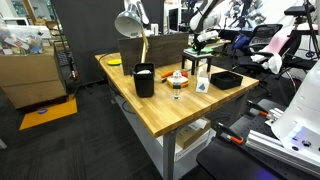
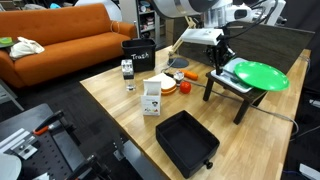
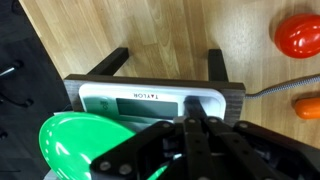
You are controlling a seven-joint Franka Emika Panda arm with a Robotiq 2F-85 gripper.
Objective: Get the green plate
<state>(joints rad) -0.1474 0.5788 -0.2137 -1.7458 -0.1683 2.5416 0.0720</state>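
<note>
The counter (image 2: 105, 95) is pale butcher-block wood and stands in an open lab room, with an orange sofa (image 2: 60, 40) behind it. A white digital scale (image 3: 150, 103) in a dark, legged frame carries the word "TAYLOR" above its display. The green plate (image 2: 256, 75) lies on top of the scale; in the wrist view it covers one corner. The hand (image 2: 218, 52) hangs over the scale at the plate's rim, but I cannot tell whether it grips the plate. A black tray (image 2: 187, 142) sits well apart from the scale.
</note>
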